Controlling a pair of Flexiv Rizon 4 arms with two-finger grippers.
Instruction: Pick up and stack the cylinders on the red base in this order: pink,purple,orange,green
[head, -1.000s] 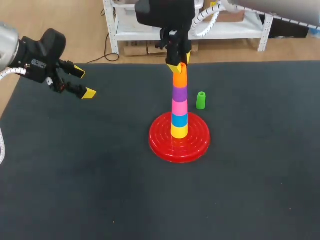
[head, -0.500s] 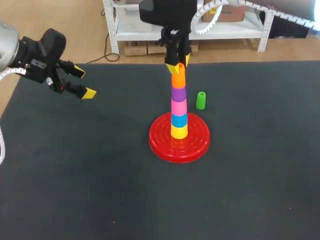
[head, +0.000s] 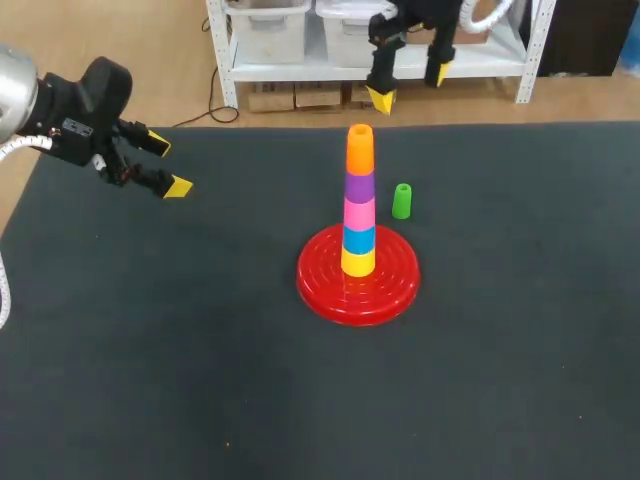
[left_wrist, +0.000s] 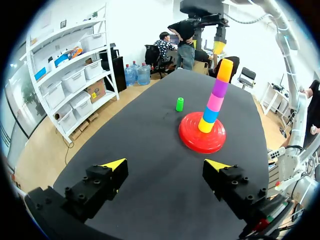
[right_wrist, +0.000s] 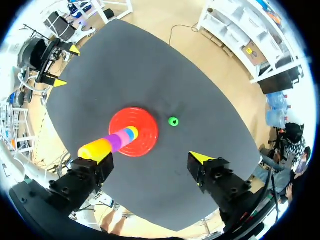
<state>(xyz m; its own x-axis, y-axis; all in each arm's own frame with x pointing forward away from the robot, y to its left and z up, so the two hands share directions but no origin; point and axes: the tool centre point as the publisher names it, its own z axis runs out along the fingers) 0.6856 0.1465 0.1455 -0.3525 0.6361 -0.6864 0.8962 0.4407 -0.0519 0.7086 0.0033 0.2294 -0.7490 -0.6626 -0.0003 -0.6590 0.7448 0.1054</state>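
In the head view, the left fingers (head: 176, 186) hang at the upper left of the frame, spread wide and holding nothing, above the dark surface (head: 150, 350). The right fingers (head: 381, 98) sit at the top edge, right of centre, also parted and empty, well apart from the stack. The red base (head: 320, 285) lies near the middle of the frame and carries an upright column: yellow cylinder (head: 358, 262), blue cylinder (head: 359, 239), pink cylinder (head: 359, 213), purple cylinder (head: 359, 186) and orange cylinder (head: 360, 150) on top. The green cylinder (head: 401, 201) stands on the surface just right of the column, off the base. In the left wrist view, the left fingers (left_wrist: 114, 165) stand wide apart with only bare surface between them; the red base (left_wrist: 192, 142) and its column are far ahead, and the green cylinder (left_wrist: 179, 104) stands near the base. In the right wrist view, the right fingers (right_wrist: 200, 159) are spread and hold nothing; the orange cylinder (right_wrist: 95, 148) shows under them, close beside one finger, and the green cylinder (right_wrist: 173, 121) stands just beside the red base (right_wrist: 142, 142).
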